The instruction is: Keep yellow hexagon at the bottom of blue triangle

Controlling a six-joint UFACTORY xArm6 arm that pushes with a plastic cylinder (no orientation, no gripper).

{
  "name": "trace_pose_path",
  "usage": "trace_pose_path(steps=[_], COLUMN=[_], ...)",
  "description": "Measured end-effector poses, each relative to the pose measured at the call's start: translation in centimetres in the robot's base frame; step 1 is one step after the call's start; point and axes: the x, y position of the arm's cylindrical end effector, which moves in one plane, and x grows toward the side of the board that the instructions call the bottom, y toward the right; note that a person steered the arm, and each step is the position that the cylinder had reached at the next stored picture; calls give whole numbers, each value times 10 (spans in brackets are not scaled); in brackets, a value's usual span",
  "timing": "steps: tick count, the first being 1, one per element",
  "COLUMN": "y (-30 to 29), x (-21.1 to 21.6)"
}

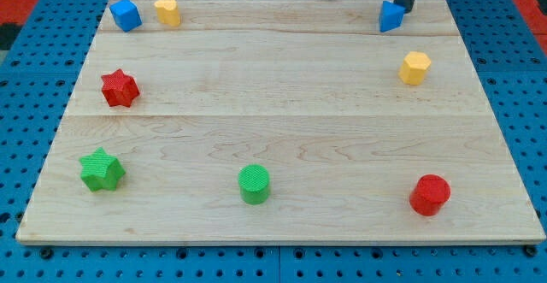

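- Wooden planks made up the tabletop [282, 103], which was laid on a blue pegboard [34, 78].
- Eight blocks were counted on it: two blue, two yellow, two red and two green.
- Blue triangle [391, 16] was found at the view's top right, with my tip [402, 9] touching or just beside its right upper edge.
- Yellow hexagon [414, 67] was seen below the blue triangle, slightly to the view's right and apart from it.
- Blue cube [126, 14] and a second yellow block [167, 12] were placed side by side at the top left.
- Red star [120, 88] and green star [102, 169] were seen along the left side.
- Green cylinder [254, 184] and red cylinder [430, 195] were set near the bottom edge.
- A hand was fitted, but no opening or closing could be told; no writing or label could be read.
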Motion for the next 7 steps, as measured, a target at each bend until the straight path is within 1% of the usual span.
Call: trace_pose_path(steps=[1,2,3,4,5,6,7], y=[16,8,-34,-34,36,82,95], x=[4,-6,-4,8,0,53,127])
